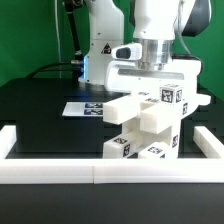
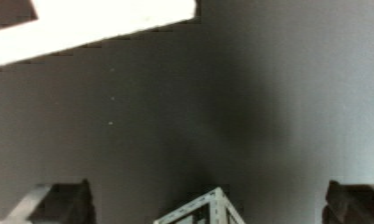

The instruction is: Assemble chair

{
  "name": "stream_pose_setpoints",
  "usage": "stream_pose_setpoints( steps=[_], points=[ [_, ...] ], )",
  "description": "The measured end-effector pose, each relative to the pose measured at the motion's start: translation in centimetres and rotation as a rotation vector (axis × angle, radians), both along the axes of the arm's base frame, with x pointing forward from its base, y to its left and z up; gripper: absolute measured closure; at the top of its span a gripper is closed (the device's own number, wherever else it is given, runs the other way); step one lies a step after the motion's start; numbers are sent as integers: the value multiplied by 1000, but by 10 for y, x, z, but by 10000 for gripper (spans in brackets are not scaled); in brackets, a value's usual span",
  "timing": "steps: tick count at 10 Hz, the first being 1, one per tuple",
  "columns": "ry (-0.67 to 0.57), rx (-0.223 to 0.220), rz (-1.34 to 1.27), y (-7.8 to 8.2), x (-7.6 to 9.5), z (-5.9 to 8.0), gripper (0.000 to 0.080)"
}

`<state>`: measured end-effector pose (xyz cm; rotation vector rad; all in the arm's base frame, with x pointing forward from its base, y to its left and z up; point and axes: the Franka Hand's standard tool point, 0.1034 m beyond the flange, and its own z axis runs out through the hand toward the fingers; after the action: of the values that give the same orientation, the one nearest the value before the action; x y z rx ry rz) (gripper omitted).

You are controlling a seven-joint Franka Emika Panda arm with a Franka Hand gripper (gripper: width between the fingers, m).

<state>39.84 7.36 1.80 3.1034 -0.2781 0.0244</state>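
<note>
The white chair parts stand stacked at the table's middle front, with black-and-white tags on their faces. The top tagged block sits right under the white hand of my gripper. In the wrist view my gripper is open: the two dark fingers stand far apart at the picture's edges. A pointed white corner of a chair part shows between them and touches neither finger. In the exterior view the fingertips are hidden behind the parts.
The marker board lies flat on the black table behind the parts, toward the exterior view's left. Long white border rails run along the front and both sides. A bright white patch shows in the wrist view.
</note>
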Motion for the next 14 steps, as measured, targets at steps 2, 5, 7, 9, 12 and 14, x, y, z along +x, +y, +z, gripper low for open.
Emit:
stream_pose_setpoints(
  steps=[2, 5, 7, 9, 12, 14],
  points=[
    [-15, -14, 124, -3, 6, -3, 151],
    [-14, -14, 124, -3, 6, -3, 151],
    [-13, -14, 122, -3, 6, -3, 151],
    [2, -3, 116, 6, 8, -2, 151],
    [19, 31, 105, 35, 30, 8, 151],
    [5, 39, 98, 43, 44, 12, 151]
  ],
)
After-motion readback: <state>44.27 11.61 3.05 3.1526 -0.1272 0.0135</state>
